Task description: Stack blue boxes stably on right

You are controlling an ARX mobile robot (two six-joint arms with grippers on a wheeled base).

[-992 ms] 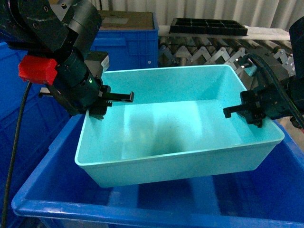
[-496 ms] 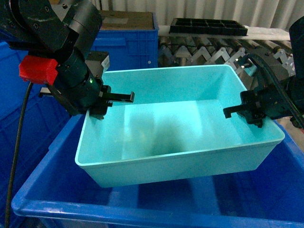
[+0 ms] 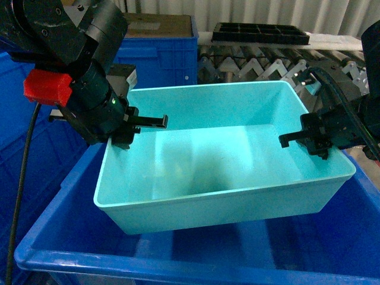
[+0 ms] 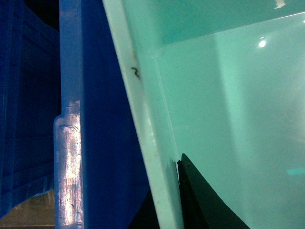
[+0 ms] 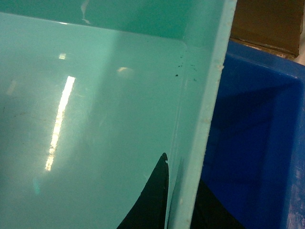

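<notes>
The smooth light-turquoise plastic tub sits tilted inside the larger, deeper royal-blue plastic tub, not yet settled level. The left claw pinches its left wall, the right claw its right wall. Lowering and release remain.

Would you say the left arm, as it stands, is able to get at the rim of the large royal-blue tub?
Probably not yet: the left tool is clamped on the turquoise tub's left wall, so it must let go first. The royal-blue tub's rim lies bare just below.
</notes>
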